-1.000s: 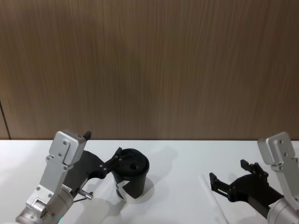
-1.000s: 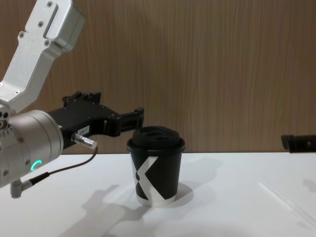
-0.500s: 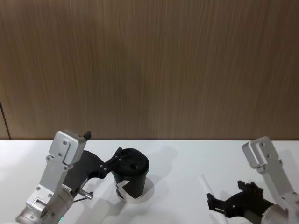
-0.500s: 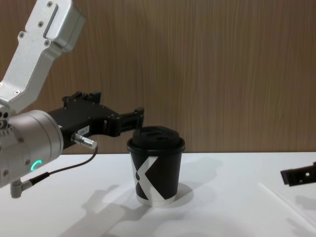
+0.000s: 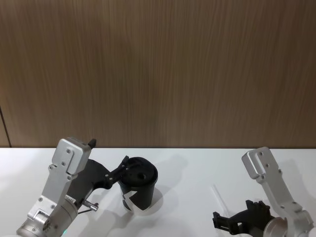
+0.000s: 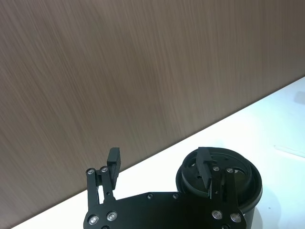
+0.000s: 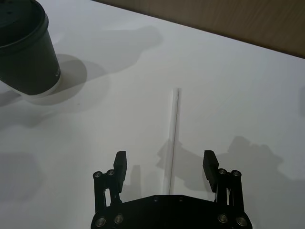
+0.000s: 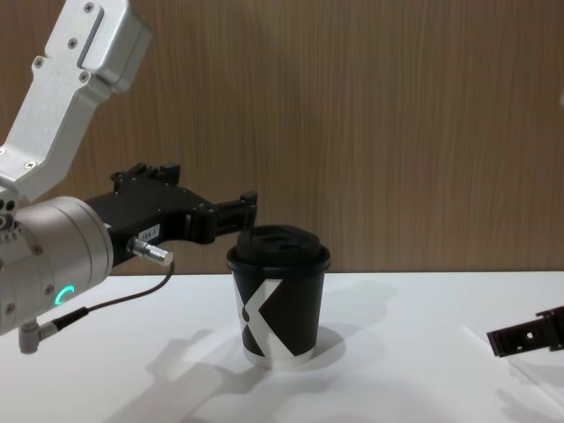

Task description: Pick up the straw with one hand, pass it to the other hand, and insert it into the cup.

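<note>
- Straw [image 7: 174,136]: lies flat on the table [image 7: 267,90], well to the right of the cup [image 8: 280,304].
- Right gripper [image 7: 165,157]: low over the table with its jaws spread wide. The near part of the straw sits between them, slightly off centre.
- Straw long axis: runs forward from the gripper, across the line joining the fingertips, so closing should pinch it across its width.
- Left gripper [image 6: 159,164]: parked at the cup's lid, jaws open, farther from the straw.
- Markings: a large white X-like mark on the cup; no readable writing.
</note>
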`<state>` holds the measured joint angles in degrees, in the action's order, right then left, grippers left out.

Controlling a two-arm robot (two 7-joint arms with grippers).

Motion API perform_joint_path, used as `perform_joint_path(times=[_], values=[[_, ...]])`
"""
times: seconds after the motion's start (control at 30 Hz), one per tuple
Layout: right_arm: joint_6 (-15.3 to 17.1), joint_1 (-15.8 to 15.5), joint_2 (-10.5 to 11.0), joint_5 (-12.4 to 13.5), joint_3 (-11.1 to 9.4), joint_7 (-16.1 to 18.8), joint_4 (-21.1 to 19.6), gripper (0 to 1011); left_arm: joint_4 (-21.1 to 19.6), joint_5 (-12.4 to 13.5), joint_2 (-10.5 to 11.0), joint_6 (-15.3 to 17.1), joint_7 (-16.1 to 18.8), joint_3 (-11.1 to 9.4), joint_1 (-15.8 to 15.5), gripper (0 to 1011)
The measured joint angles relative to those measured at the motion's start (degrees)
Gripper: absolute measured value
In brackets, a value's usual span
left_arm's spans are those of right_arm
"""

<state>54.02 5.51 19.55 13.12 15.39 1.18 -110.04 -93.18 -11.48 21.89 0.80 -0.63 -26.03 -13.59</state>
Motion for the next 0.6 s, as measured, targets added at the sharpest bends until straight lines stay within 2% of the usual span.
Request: perform_joint_path(times=[0.17, 0.6], values=[[0.9, 0.9, -1.3, -0.8, 0.2, -1.0, 1.2, 1001, 0.0, 0.0, 0.0, 0.0, 0.0, 0.0, 0.0, 1002], [1.1, 2.5, -2.8, -2.1, 0.4, -2.2, 3.8, 1001, 0.0, 0.0, 0.0, 0.0, 0.0, 0.0, 0.0, 1002]])
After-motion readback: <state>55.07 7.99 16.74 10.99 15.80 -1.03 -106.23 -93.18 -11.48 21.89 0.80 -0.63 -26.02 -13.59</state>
